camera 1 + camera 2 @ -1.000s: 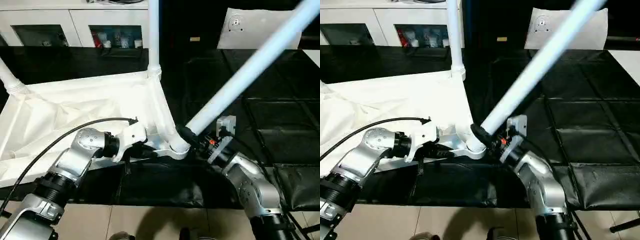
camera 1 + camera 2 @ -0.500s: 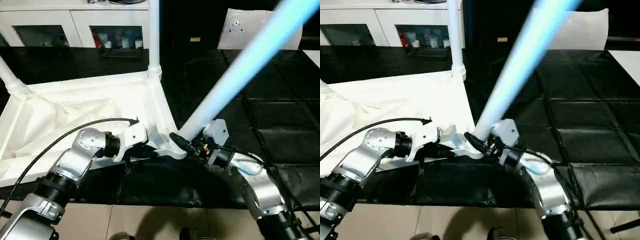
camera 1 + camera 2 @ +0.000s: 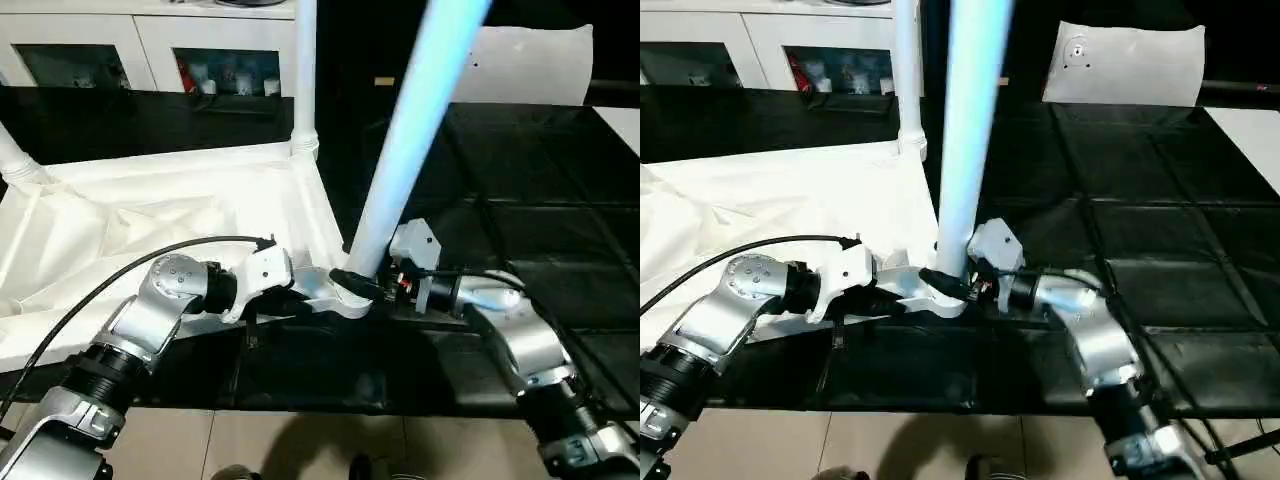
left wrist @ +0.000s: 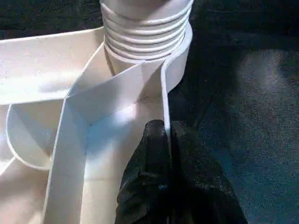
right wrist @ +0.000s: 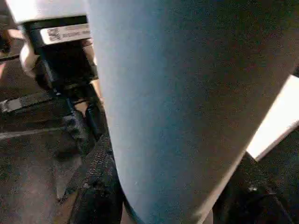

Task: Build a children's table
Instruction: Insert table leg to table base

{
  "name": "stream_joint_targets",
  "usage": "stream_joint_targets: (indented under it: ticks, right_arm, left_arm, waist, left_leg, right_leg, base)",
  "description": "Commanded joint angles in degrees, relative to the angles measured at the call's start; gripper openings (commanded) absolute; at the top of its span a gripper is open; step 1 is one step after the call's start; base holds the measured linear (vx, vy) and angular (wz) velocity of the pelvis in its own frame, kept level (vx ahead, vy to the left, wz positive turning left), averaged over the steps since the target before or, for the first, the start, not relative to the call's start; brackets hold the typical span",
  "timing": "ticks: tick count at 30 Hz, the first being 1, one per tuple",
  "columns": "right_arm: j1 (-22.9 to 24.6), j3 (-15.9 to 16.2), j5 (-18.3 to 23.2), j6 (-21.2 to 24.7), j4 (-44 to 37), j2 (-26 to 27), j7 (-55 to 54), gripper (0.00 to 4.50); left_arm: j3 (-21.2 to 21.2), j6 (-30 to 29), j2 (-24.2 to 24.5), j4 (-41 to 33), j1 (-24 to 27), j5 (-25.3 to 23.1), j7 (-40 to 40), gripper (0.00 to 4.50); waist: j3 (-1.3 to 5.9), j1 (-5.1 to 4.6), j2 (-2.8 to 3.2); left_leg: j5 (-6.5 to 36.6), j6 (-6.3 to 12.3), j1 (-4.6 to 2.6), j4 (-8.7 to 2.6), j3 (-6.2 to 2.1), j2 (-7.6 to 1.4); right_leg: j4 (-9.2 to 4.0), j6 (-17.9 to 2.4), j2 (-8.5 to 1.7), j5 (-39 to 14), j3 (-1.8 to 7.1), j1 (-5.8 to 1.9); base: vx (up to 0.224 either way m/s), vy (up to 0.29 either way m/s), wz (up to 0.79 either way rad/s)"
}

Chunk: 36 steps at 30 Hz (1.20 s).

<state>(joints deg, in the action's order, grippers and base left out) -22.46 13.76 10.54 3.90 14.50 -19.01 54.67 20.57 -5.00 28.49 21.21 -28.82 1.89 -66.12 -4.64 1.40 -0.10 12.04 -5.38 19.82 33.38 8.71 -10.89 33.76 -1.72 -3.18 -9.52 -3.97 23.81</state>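
Here, closest to you, your left gripper (image 4: 167, 154) is pinching the thin edge wall of the upside-down table top (image 3: 150, 220), its fingers (image 4: 149, 168) clenched on either side of that rim just beside the near corner socket (image 3: 345, 298). Your right gripper (image 3: 362, 283) is grasping a long white leg (image 3: 405, 140) low down, right at that same socket; the leg is rising nearly upright, tilting slightly to the right. The table top is lying on a black mat (image 3: 540, 200). Farther back, a second leg (image 3: 305, 70) is standing upright in the far corner, and a third (image 3: 15, 155) is slanting at the left edge. Beyond, a white cabinet (image 3: 150, 45) is lining the back.
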Motion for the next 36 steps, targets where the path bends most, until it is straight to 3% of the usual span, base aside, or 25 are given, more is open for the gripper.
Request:
stream_joint_targets:
  ticks: [1,4,5,6,8,9,12,13,21,23,26,28,30,32,36]
  right_arm:
    - [4.17,6.24,-2.7,6.17,6.03,-0.4,2.95,1.91]
    - [5.08,5.95,-1.46,7.67,4.35,0.13,2.84,1.91]
    - [5.6,5.91,-1.19,7.84,3.71,0.3,2.58,1.91]
    - [6.06,5.94,-1.02,8.04,3.1,0.45,2.38,1.91]
    - [6.62,5.9,-0.92,8.22,2.52,0.68,2.15,1.91]
    - [7.38,5.83,-0.84,8.44,1.74,0.99,1.89,1.91]
    - [8.27,5.86,-0.78,8.57,0.85,1.44,1.34,1.91]
    - [8.4,5.81,-0.76,8.63,0.71,1.65,0.98,1.91]
    - [7.75,5.07,-1.68,8.37,1.5,3.27,-2.48,1.91]
    - [6.54,4.11,-2.87,8.17,3.16,5.16,-5.93,1.91]
    - [5.46,3.31,-3.38,7.8,4.67,6.56,-8.48,1.91]
    - [4.26,2.12,-3.2,7.8,5.8,8.22,-11.16,1.91]
    - [3.86,1.58,-2.98,7.95,6.05,8.83,-12.13,1.91]
    - [2.98,-0.01,-2.3,8.04,6.37,10.47,-14.75,1.91]
    - [2.8,-1.58,-1.8,8.03,5.92,12.3,-17.39,1.91]
  left_arm:
    - [-0.3,2.2,0.76,1.4,-2.81,-1.35,0.23,0.0]
    - [-0.6,3.55,0.66,4.15,-4.71,-2.12,1.21,0.0]
    - [-0.7,4.33,0.61,5.85,-5.84,-2.6,1.69,0.0]
    - [-0.82,5.03,0.6,7.34,-6.83,-3.06,2.13,0.0]
    - [-0.98,5.87,0.53,9.28,-8.16,-3.79,2.93,0.0]
    - [-1.3,6.81,0.38,11.7,-9.95,-4.49,3.94,0.0]
    - [-1.62,7.69,0.42,14.33,-11.94,-4.98,4.64,0.0]
    - [-1.58,8.03,0.5,15.03,-12.33,-4.99,4.53,0.0]
    - [-1.12,7.99,0.87,15.03,-11.19,-3.57,2.39,0.0]
    - [-1.25,5.14,1.17,10.73,-7.8,-1.56,0.23,0.0]
    - [-1.37,2.78,1.44,6.86,-5.24,-0.5,-0.24,0.0]
    - [-2.03,-0.73,1.38,1.86,-2.17,0.4,1.37,0.0]
    - [-2.31,-2.13,1.24,0.04,-1.11,0.61,2.28,0.0]
    - [-3.03,-6.46,0.75,-5.9,2.14,0.8,5.38,0.0]
    - [-3.99,-13.46,-0.13,-14.55,6.28,0.38,9.49,0.0]
  waist:
    - [2.02,-0.01,0.28]
    - [1.83,0.19,0.28]
    - [1.79,0.29,0.14]
    - [1.7,0.37,0.43]
    - [1.76,0.41,0.17]
    - [1.75,0.54,0.56]
    - [1.71,0.56,0.44]
    - [1.73,0.54,0.63]
    - [1.49,0.33,0.39]
    - [1.48,0.23,0.47]
    - [1.33,-0.53,0.36]
    - [1.36,-1.19,0.55]
    - [1.23,-1.82,0.55]
    - [1.37,-2.25,0.46]
    - [1.71,-2.54,0.43]
  left_leg:
    - [14.13,3.84,0.49,-4.83,-0.15,-1.87]
    - [14.31,3.86,0.39,-4.91,-0.03,-1.66]
    - [14.92,3.58,0.08,-5.03,-0.04,-1.62]
    - [15.28,3.45,-0.06,-5.08,-0.09,-1.63]
    - [15.37,3.3,-0.24,-5.21,-0.06,-1.6]
    - [15.57,3.2,-0.53,-5.32,-0.08,-1.66]
    - [15.98,3.07,-0.59,-5.43,-0.1,-1.65]
    - [15.64,2.83,-0.19,-5.59,-0.3,-1.79]
    - [16.95,2.61,-0.24,-5.7,-0.32,-1.91]
    - [16.79,2.12,-0.04,-5.86,-0.5,-2.04]
    - [17.74,1.83,0.01,-5.95,-0.61,-2.03]
    - [17.77,1.62,0.43,-6.09,-0.83,-2.22]
    - [18.26,1.89,0.24,-6.04,-0.69,-2.08]
    - [17.33,1.71,0.65,-6.09,-0.76,-2.4]
    - [13.24,2.59,0.67,-5.74,-0.02,-2.2]
  right_leg:
    - [-5.48,-7.17,-4.35,-26.49,3.19,-2.54]
    - [-5.74,-6.88,-4.29,-27.8,3.14,-2.59]
    - [-6.07,-5.91,-4.34,-30.29,3.11,-2.51]
    - [-6.19,-5.59,-4.39,-31.11,3.11,-2.38]
    - [-6.46,-4.84,-4.44,-32.29,3.02,-2.52]
    - [-6.65,-4.62,-4.54,-33.02,2.97,-2.5]
    - [-6.99,-4.07,-4.51,-34.13,2.97,-2.41]
    - [-6.64,-4.48,-4.62,-32.89,2.91,-2.74]
    - [-6.79,-4.92,-4.84,-34.31,3.06,-2.49]
    - [-6.51,-5.15,-5.16,-34.73,3.13,-2.57]
    - [-6.63,-4.87,-4.99,-35.19,3.1,-2.38]
    - [-6.12,-5.75,-5.12,-33.75,3.13,-2.66]
    - [-6.27,-6.18,-4.82,-32.82,3.19,-2.33]
    - [-5.62,-7.38,-5.05,-30.53,3.37,-2.73]
    - [-5.11,-9.65,-4.49,-22.97,3.51,-2.85]
  base:
    - [0.0,0.0,0.0]
    - [0.0,0.0,0.0]
    - [0.0,0.0,0.0]
    - [0.0,0.0,0.0]
    - [0.0,0.0,0.0]
    - [0.0,0.0,0.0]
    - [0.0,0.0,0.0]
    - [0.0,0.0,0.0]
    - [0.0,0.0,0.0]
    - [0.0,0.0,0.0]
    - [0.0,0.0,0.0]
    - [0.0,0.0,0.0]
    - [0.0,0.0,0.0]
    - [0.0,0.0,0.0]
    - [0.0,0.0,0.0]
